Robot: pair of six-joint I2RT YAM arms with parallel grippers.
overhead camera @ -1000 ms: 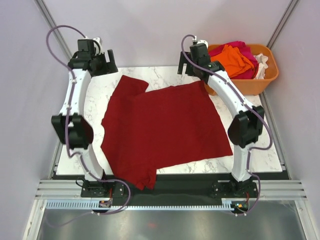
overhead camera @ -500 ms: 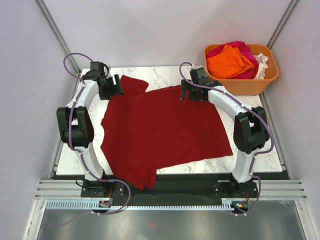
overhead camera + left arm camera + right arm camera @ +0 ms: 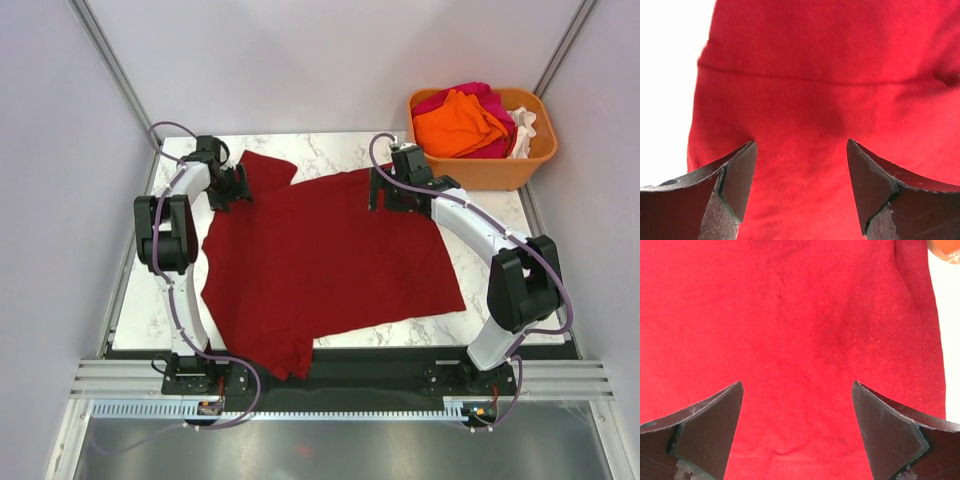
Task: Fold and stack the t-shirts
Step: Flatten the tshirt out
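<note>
the dark red t-shirt lies spread flat on the counter; left gripper and right gripper hang over its far edge, jaws apart, probably to pinch that edge for folding.

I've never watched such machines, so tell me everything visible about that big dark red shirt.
The dark red t-shirt is soft, plain cloth with stitched hems, spread nearly flat across the marble table, lightly wrinkled. One sleeve points toward the far left corner; its near left part droops over the table's near edge. The open left hand and right hand hang low over its far edge; contact cannot be told.
</note>
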